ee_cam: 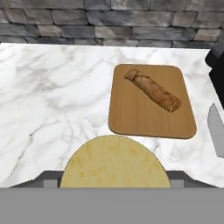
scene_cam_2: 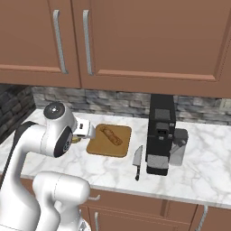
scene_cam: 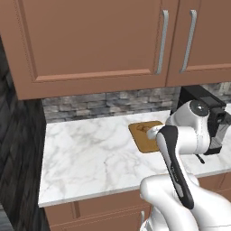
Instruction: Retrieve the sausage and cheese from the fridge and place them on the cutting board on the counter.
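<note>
My gripper (ee_cam: 113, 180) is shut on the cheese (ee_cam: 113, 162), a pale yellow round lump that bulges up between the fingers. From the right base the cheese (scene_cam_2: 75, 140) hangs just left of the cutting board (scene_cam_2: 97, 146), above the counter (scene_cam_2: 45, 162). The brown wooden cutting board (ee_cam: 131, 113) lies ahead of the hand on the white marble. The orange-brown elongated sausage (ee_cam: 153, 91) rests slantwise on it. In the left base view my own arm covers part of the board (scene_cam: 140, 134). The fridge is out of view.
A black coffee machine (scene_cam_2: 160, 135) stands right of the board, with a knife (scene_cam_2: 137, 162) lying between them; the knife blade (ee_cam: 216, 131) shows at the hand view's right edge. Brown wall cabinets (scene_cam: 90, 40) hang above a stone backsplash (ee_cam: 109, 17). Bare marble (scene_cam: 90, 153) stretches left of the board.
</note>
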Available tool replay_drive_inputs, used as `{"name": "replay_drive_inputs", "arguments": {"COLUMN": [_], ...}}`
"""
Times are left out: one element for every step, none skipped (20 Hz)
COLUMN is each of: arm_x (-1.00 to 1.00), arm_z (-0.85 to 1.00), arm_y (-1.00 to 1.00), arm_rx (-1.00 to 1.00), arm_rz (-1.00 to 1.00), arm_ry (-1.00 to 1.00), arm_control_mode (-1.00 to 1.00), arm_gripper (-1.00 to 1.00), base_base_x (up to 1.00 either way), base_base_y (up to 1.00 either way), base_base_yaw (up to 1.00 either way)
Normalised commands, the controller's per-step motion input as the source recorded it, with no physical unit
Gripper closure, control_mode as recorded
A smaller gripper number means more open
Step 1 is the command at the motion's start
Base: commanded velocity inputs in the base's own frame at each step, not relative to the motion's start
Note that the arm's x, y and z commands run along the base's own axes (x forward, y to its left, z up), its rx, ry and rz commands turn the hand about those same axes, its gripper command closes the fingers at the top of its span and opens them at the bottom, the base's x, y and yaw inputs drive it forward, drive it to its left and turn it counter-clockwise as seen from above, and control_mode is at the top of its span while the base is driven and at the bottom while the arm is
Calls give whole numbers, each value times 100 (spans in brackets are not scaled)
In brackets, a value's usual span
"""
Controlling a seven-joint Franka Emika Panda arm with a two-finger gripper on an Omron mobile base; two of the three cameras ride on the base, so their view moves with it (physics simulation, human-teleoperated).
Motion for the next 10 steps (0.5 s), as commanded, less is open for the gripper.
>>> {"name": "replay_drive_inputs", "arguments": {"arm_x": [0, 0, 0, 0, 0, 0, 0, 0, 0, 0], "arm_z": [0, 0, 0, 0, 0, 0, 0, 0, 0, 0], "arm_y": [0, 0, 0, 0, 0, 0, 0, 0, 0, 0], "arm_rx": [0, 0, 0, 0, 0, 0, 0, 0, 0, 0], "arm_rz": [0, 0, 0, 0, 0, 0, 0, 0, 0, 0], "arm_ry": [0, 0, 0, 0, 0, 0, 0, 0, 0, 0], "arm_control_mode": [100, 100, 100, 100, 100, 100, 100, 100, 100, 100], "arm_gripper": [100, 100, 100, 100, 100, 100, 100, 100, 100, 100], "base_base_x": [2, 0, 0, 0, 0, 0, 0, 0, 0, 0], "base_base_y": [0, 0, 0, 0, 0, 0, 0, 0, 0, 0], "base_base_yaw": [0, 0, 0, 0, 0, 0, 0, 0, 0, 0]}}
